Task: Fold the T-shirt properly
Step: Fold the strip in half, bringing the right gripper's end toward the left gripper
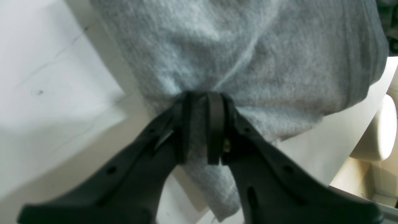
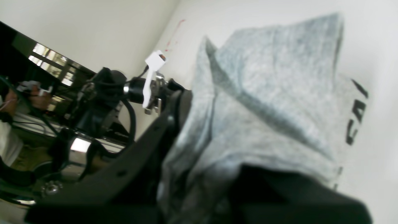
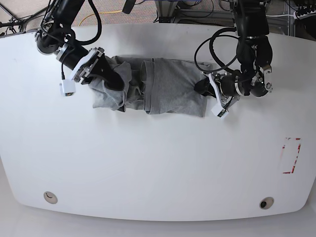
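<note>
**Shirt partly folded, both hands holding on**

The T-shirt (image 3: 163,89) lies in the upper middle of the base view on the white bench (image 3: 148,168); it is bunched into a long strip with lumpy folds, so I think the folding is begun but not done; it needs smoothing and at least one more fold. The left hand (image 1: 202,124) is pinched tight on the cloth at its right end; the right hand (image 3: 111,79) sits at the left end, closed on a wad of grey cloth.
</note>
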